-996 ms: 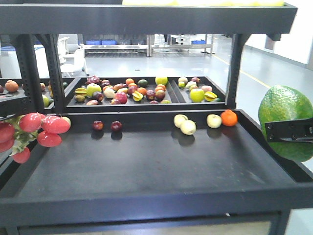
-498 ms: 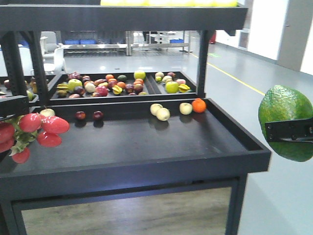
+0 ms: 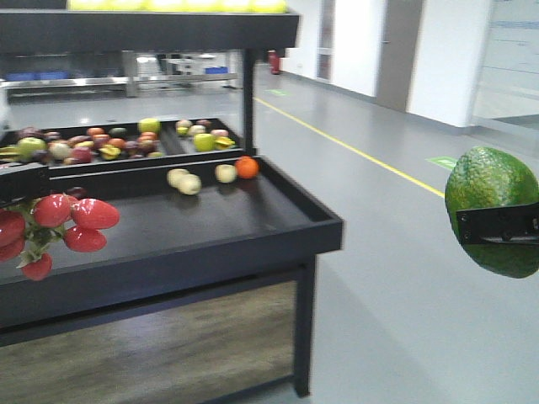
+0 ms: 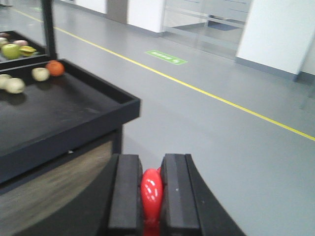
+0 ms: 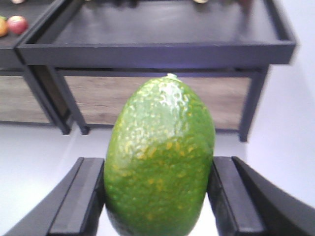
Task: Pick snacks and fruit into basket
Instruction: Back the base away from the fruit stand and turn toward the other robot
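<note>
The black display stand (image 3: 168, 227) has shifted left, revealing open floor (image 3: 404, 278).

Speckled green avocado (image 5: 160, 157), glossy red fruit bunch (image 3: 63, 227), black shelf (image 3: 210, 227).

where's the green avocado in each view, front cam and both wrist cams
Front-facing view: the green avocado sits at the right edge, mid-height, clamped in the right tool over the grey floor.
Left wrist view: not in it; the left tool grips a red fruit.
Right wrist view: the avocado fills the centre, between the two black fingers.
Shared landmark: the black display shelf, seen in all three.
</note>
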